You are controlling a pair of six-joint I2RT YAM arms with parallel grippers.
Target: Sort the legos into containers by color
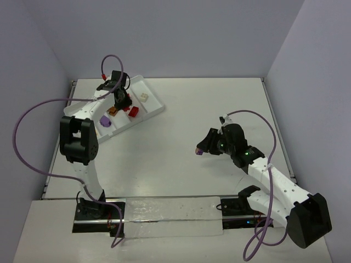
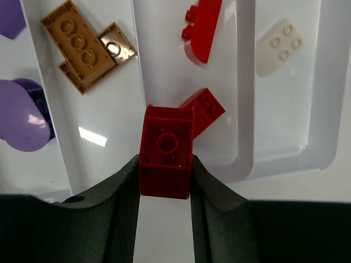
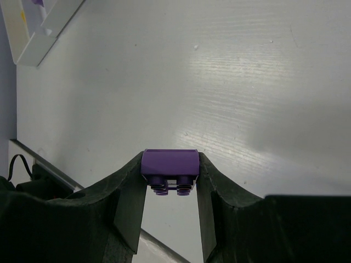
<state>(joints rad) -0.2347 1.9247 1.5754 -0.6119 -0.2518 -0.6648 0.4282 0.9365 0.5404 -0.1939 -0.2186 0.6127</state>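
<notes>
The white tray (image 1: 151,87) lies at the table's far left. My left gripper (image 1: 118,99) hovers over it, shut on a red brick (image 2: 165,150) above the compartment that holds two more red bricks (image 2: 203,27). Brown bricks (image 2: 82,46) lie in the compartment to the left, purple ones (image 2: 22,115) further left, and a white brick (image 2: 279,46) to the right. My right gripper (image 1: 202,149) is over the bare table right of centre, shut on a purple brick (image 3: 169,164) held studs down above the surface.
A corner of the tray (image 3: 33,33) shows at the top left of the right wrist view. A metal strip (image 1: 164,211) runs along the near edge. Purple cables (image 1: 22,137) loop beside each arm. Walls close in the table's sides and back.
</notes>
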